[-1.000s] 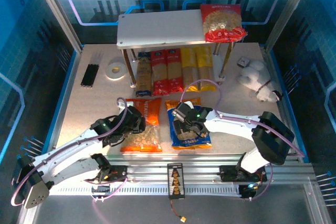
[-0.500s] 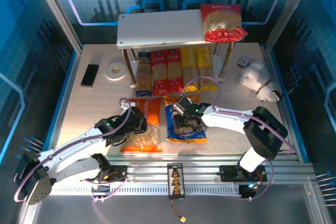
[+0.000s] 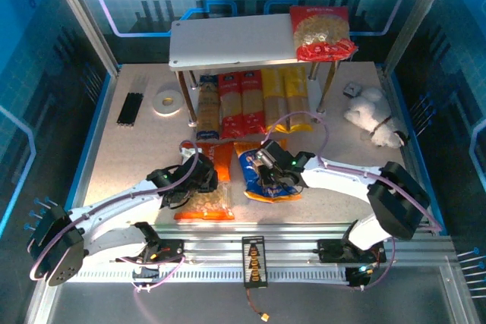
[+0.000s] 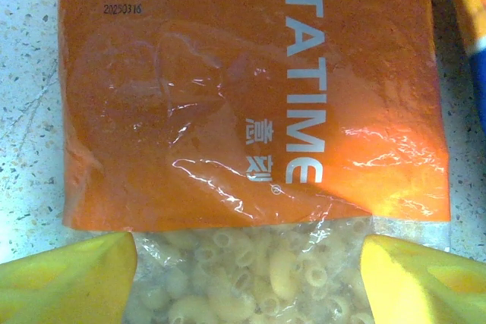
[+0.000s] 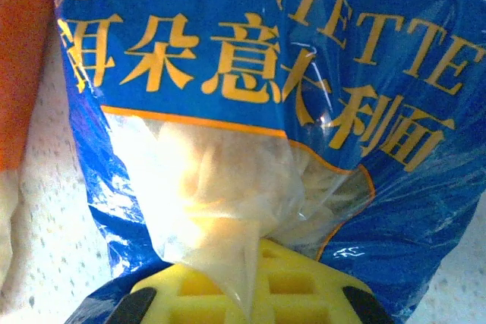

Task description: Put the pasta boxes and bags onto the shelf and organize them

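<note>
An orange bag (image 3: 220,163) lies flat on the table in front of the shelf (image 3: 228,47). My left gripper (image 3: 199,181) hovers over it, open. In the left wrist view its yellow fingers (image 4: 68,278) straddle the orange bag's (image 4: 250,111) clear macaroni window. Beside it, my right gripper (image 3: 271,174) is shut on the blue bag (image 3: 254,181), which is bunched up. The right wrist view shows the blue bag's (image 5: 228,58) clear film pinched between the yellow jaws of that gripper (image 5: 254,282). A red bag (image 3: 322,32) lies on the top board. Several pasta boxes (image 3: 250,102) lie side by side under it.
Thin black sticks (image 3: 130,108) and a white tape roll (image 3: 165,101) lie at the left of the table. A white plush toy (image 3: 376,115) and a small grey object (image 3: 351,90) sit at the right. Blue enclosure walls ring the table.
My right gripper has closed on the blue bag's film, and the bag has bunched up and shifted toward the shelf. The left gripper has crept slightly forward over the orange bag.
</note>
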`<action>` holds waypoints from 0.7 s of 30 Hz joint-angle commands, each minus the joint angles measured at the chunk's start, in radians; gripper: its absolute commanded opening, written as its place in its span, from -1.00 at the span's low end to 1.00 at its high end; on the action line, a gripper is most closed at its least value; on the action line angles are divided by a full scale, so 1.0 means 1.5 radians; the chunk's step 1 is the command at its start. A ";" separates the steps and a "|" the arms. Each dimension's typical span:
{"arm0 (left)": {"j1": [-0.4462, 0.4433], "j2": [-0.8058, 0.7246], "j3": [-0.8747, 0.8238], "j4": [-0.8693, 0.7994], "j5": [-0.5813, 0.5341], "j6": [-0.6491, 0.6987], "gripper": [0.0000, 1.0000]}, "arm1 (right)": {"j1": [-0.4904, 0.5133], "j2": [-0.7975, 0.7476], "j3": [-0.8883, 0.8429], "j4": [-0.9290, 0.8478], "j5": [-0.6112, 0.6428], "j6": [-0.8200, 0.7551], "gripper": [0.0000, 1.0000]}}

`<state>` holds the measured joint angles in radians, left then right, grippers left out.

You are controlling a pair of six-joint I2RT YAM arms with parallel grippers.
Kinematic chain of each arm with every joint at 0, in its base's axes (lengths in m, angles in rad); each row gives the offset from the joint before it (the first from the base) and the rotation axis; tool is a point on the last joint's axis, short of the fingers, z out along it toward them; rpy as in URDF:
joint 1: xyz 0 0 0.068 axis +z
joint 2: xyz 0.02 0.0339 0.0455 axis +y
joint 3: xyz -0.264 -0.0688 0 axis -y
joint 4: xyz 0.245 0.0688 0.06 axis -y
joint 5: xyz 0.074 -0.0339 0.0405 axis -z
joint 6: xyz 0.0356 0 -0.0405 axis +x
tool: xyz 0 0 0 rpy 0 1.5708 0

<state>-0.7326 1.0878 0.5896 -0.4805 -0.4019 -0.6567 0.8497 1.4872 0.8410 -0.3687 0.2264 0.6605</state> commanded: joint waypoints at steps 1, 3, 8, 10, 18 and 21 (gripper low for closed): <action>0.007 0.004 -0.006 0.010 0.011 -0.016 0.57 | -0.002 -0.048 -0.029 -0.104 -0.020 -0.001 -1.00; 0.009 0.005 -0.007 0.014 0.014 -0.016 0.57 | -0.003 -0.079 -0.030 -0.119 -0.017 -0.004 -1.00; 0.011 0.012 -0.006 0.023 0.021 -0.015 0.57 | -0.002 -0.146 -0.021 -0.153 -0.018 -0.018 -1.00; 0.012 0.016 -0.004 0.027 0.024 -0.014 0.56 | -0.002 -0.167 -0.011 -0.169 -0.016 -0.024 -1.00; 0.013 0.026 0.000 0.034 0.027 -0.009 0.58 | -0.001 -0.236 0.083 -0.240 -0.006 -0.060 -1.00; 0.016 0.034 0.000 0.040 0.032 -0.009 0.58 | -0.001 -0.263 0.138 -0.277 0.005 -0.081 -1.00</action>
<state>-0.7174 1.1240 0.5869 -0.4351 -0.3714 -0.6563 0.8497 1.1671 0.9268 -0.7788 0.2050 0.5831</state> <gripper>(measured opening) 0.788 0.068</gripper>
